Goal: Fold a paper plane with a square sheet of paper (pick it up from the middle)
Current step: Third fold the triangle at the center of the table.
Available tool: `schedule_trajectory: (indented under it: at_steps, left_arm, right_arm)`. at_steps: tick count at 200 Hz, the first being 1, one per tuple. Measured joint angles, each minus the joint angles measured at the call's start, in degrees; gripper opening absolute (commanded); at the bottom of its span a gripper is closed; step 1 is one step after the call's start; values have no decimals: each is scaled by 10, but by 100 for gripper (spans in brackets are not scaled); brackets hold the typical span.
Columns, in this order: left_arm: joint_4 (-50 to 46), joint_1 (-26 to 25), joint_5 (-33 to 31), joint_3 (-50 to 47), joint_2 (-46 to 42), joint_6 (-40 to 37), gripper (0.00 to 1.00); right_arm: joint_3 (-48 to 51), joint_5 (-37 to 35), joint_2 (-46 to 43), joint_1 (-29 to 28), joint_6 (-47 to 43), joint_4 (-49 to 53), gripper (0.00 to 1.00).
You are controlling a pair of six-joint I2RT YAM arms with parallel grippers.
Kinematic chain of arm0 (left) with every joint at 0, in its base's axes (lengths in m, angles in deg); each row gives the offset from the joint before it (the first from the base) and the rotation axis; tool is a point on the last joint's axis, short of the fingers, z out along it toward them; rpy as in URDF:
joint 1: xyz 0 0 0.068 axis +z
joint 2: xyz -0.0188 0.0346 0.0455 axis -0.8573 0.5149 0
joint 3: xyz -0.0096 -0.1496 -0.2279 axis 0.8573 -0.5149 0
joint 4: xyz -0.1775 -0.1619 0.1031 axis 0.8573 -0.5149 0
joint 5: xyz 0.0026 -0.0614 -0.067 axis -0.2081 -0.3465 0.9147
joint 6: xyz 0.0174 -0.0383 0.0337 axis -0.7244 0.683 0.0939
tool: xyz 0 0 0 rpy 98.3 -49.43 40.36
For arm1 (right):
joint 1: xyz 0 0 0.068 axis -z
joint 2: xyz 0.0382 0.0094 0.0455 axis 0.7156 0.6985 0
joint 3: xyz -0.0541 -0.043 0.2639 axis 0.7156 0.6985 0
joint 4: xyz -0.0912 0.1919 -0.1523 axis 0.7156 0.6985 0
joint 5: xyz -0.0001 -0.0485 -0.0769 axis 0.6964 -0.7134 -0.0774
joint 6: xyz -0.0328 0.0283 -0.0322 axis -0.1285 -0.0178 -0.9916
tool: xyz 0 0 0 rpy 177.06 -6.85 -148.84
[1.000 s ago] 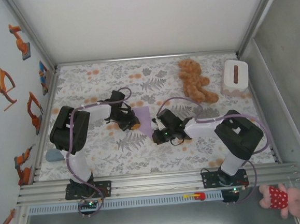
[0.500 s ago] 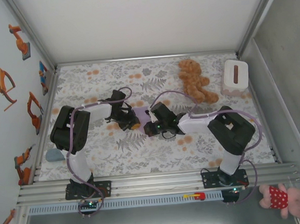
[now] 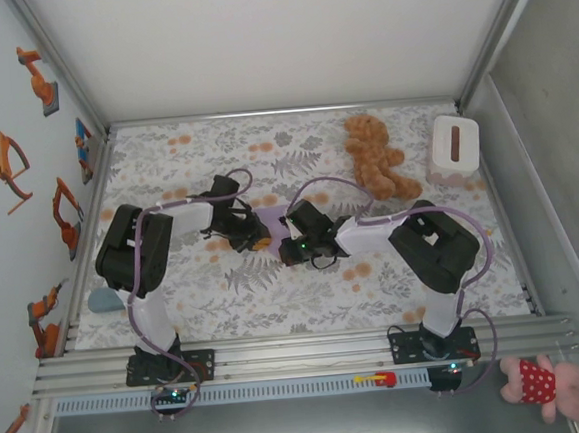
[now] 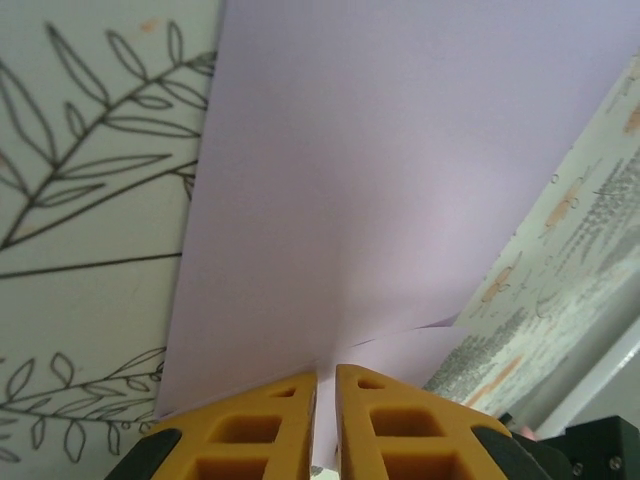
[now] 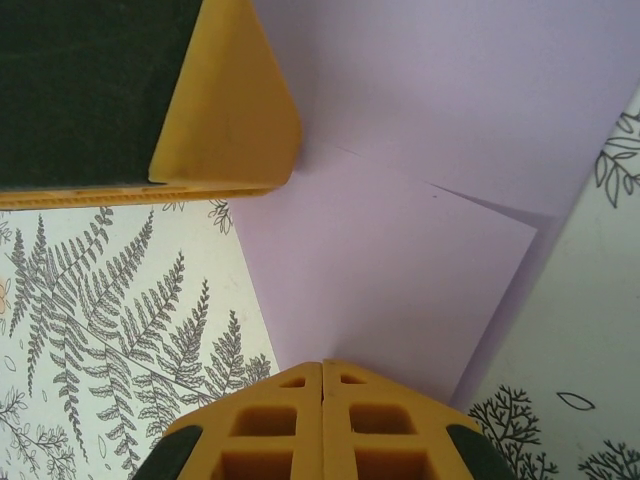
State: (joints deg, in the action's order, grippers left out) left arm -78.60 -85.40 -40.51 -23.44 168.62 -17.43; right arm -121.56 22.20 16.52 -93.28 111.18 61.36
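The lavender square sheet of paper [image 3: 273, 219] lies at the middle of the table, between my two grippers. In the left wrist view the paper [image 4: 380, 180] rises ahead of my left gripper [image 4: 325, 372], whose yellow fingers are slightly apart over its near edge, a thin strip of it showing between them. In the right wrist view a folded flap lies over the paper [image 5: 400, 270]. My right gripper [image 5: 322, 365] is shut on the flap's near edge. My left gripper's finger [image 5: 225, 110] shows at that view's upper left. From above, the left gripper [image 3: 256, 241] and right gripper [image 3: 286, 244] nearly meet.
A brown teddy bear [image 3: 376, 165] lies at the back right, with a white rectangular box [image 3: 454, 145] beside it by the right wall. A small blue object [image 3: 102, 299] sits at the table's left edge. A pink plush [image 3: 559, 386] lies outside the frame rail.
My right gripper has moved left across the table onto the paper, close to the left gripper. The left arm has hardly moved and holds nothing.
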Motion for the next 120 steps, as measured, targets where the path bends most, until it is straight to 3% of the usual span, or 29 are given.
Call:
schedule_trajectory:
  at_steps: [51,120]
  left_arm:
    - [64,9,28,-39,-16,-10,21]
    - [59,42,15,-35,-17,-47,21]
  right_arm:
    - [-2,0,1,0,0,5,0]
    - [-2,-11,1,-1,3,1,0]
